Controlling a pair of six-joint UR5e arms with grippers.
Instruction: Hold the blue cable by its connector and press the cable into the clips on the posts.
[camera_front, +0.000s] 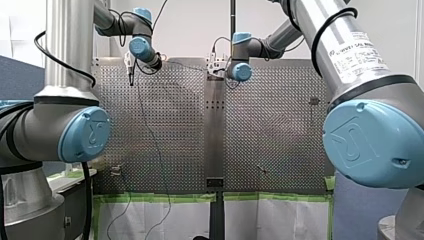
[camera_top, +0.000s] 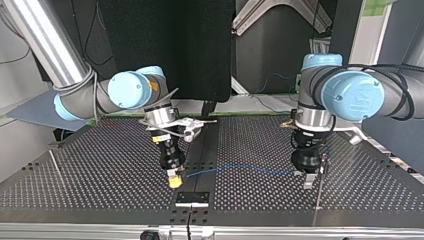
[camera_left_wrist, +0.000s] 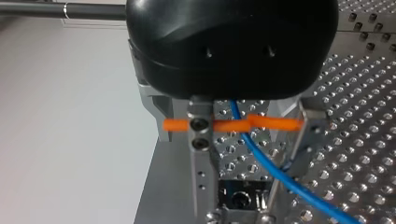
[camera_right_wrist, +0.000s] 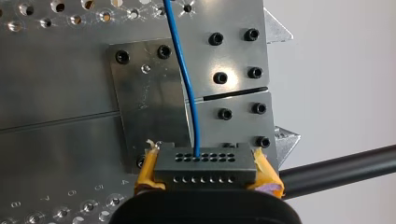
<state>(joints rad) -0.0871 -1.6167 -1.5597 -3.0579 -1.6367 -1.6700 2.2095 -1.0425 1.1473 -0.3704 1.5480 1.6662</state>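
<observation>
The right gripper (camera_right_wrist: 208, 171) is closed on the connector (camera_right_wrist: 205, 161), its yellow pads (camera_right_wrist: 148, 173) pressing the 2 short ends of the dark grey block, so the hold the task asks for looks made. The left gripper (camera_left_wrist: 247, 179) stands open and grips nothing. Its 2 metal fingers (camera_left_wrist: 201, 158) are apart, and the cable (camera_left_wrist: 261, 156) runs loosely between them under an orange band (camera_left_wrist: 275, 122). In the top view the cable hangs in a shallow span just above the table (camera_top: 100, 165), from the right gripper near the middle seam across to the left gripper at that view's right. To do this step well, the right arm should probably hold the line lightly taut while the left fingers guide the cable squarely over a clip and push straight down; slack or a sideways pull could let it slip out. A metal block (camera_left_wrist: 238, 201) sits under the left fingers; whether it is a clip cannot be told. The cable is thin, bright blue and smooth, and it enters 1 hole in the connector's face.
</observation>
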